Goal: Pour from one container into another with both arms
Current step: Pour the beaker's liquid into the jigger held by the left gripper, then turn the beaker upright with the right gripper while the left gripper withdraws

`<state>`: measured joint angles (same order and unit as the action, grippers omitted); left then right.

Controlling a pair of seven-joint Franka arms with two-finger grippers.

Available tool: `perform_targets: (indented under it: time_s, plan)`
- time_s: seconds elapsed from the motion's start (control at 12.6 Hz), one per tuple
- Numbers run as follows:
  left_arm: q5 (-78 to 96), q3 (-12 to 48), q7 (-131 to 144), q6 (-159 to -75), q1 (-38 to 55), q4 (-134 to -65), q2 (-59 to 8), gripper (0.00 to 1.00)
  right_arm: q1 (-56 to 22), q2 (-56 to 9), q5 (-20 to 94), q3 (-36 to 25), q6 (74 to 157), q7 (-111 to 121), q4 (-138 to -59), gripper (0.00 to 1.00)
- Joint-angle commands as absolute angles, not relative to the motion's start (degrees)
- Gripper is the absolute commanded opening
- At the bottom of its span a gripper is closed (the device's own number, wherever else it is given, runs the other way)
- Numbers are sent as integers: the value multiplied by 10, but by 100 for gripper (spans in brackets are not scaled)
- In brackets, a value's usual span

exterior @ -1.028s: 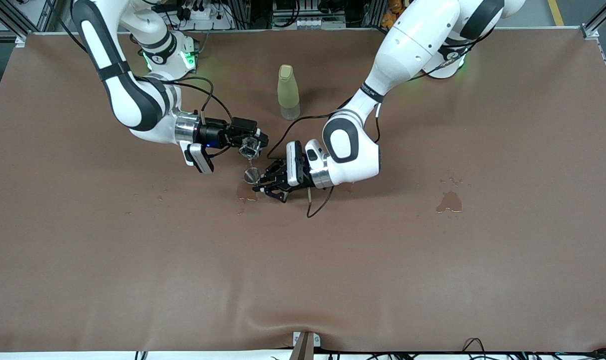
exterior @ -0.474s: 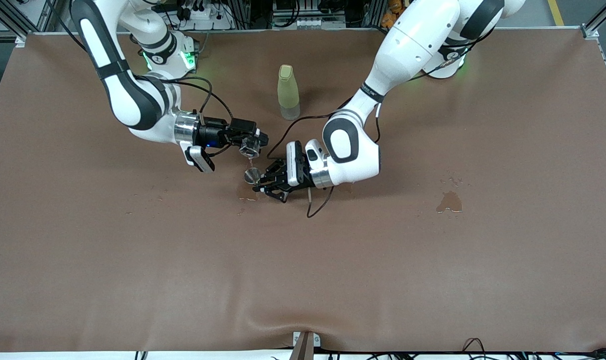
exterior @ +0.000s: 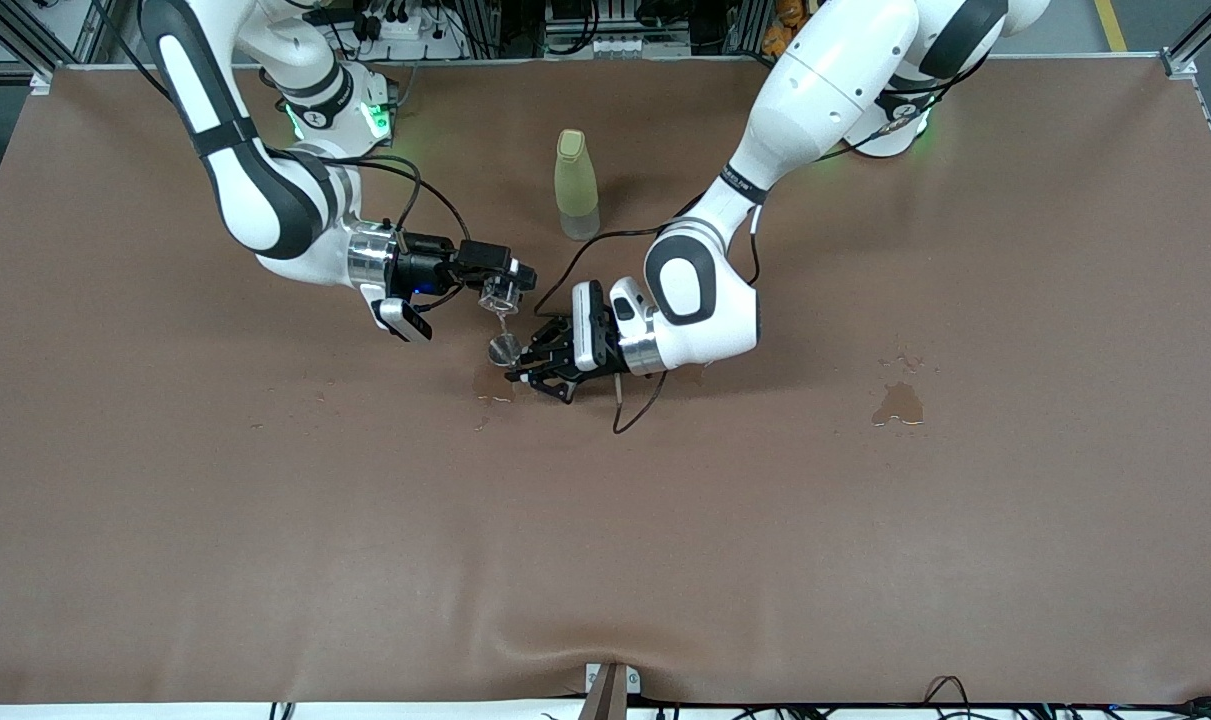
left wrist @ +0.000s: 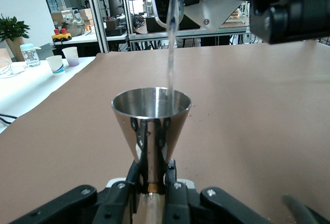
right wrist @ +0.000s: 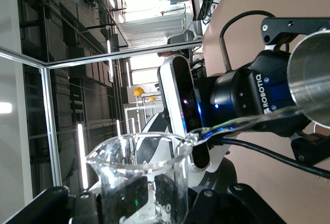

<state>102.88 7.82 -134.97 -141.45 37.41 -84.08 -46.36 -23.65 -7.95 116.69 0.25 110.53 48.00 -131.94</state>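
My right gripper is shut on the clear glass cup, tipped with its lip down over the silver metal cup. A thin stream of water falls from the glass cup into the metal cup. My left gripper is shut on that cup's stem, holding it upright well above the table. In the right wrist view the metal cup shows at the edge, with the left arm's wrist past it.
A tall yellow-green bottle stands farther from the front camera, between the arms. A wet patch lies under the cups and a puddle toward the left arm's end. A black cable loops below the left wrist.
The right gripper has tipped the glass cup further and stayed in place; the stream still runs into the metal cup. The left gripper has held still.
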Motion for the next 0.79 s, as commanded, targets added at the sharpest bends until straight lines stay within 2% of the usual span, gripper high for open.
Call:
perform_targets:
  time_s: [0.0,0.71]
  plan:
    - [1026,82,-1353,-1420,374,-863,-441,0,-232,-62,1170,6,1091,440,-1327,0]
    - [1031,83,-1351,-1420,374,-871,-438,0,-232,-62,1172,4,1072,368,-1326,0]
